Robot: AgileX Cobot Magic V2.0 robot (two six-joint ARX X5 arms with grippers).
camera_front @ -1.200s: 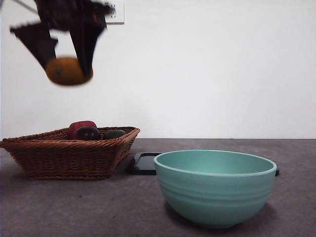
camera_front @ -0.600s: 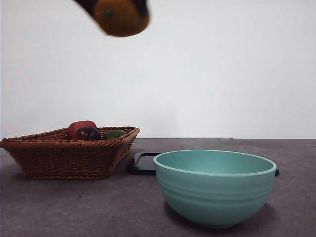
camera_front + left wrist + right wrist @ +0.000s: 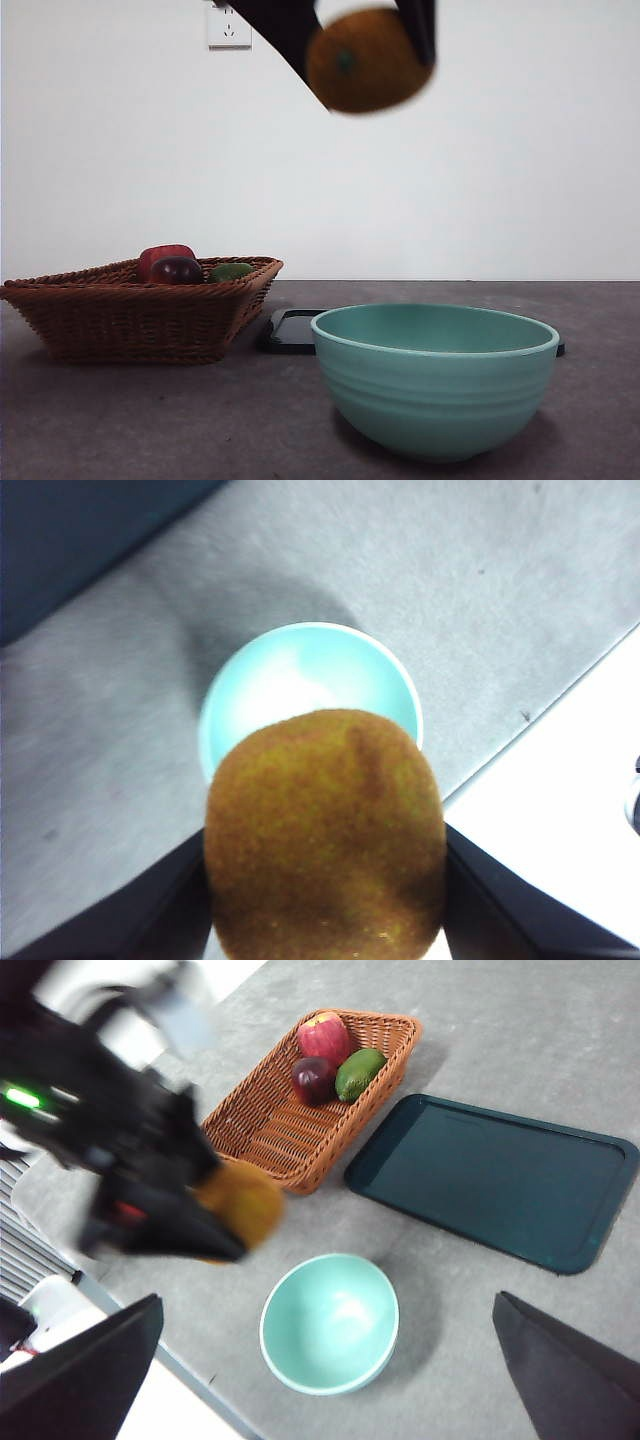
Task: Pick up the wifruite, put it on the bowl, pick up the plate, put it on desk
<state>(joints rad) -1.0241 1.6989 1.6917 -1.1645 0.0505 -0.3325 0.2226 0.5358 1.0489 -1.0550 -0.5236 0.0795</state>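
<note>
My left gripper [image 3: 370,45] is shut on the wifruite [image 3: 368,61], a round orange-brown fruit, and holds it high in the air above the mint-green bowl [image 3: 436,378]. In the left wrist view the wifruite [image 3: 325,835] fills the space between the jaws, with the bowl [image 3: 300,685] below it. In the right wrist view the left arm carries the wifruite [image 3: 240,1205] beside the bowl [image 3: 330,1322]. The dark tray-like plate [image 3: 495,1178] lies flat on the desk [image 3: 520,1050] behind the bowl. My right gripper [image 3: 330,1380] is open and high over the desk.
A brown wicker basket [image 3: 140,310] stands at the left with a red apple [image 3: 324,1034], a dark red-purple fruit [image 3: 314,1077] and a green fruit [image 3: 358,1073]. The desk's front edge runs close by the bowl [image 3: 200,1390].
My left gripper has carried the wifruite to the right, from above the basket to over the bowl, first rising and then lowering a little.
</note>
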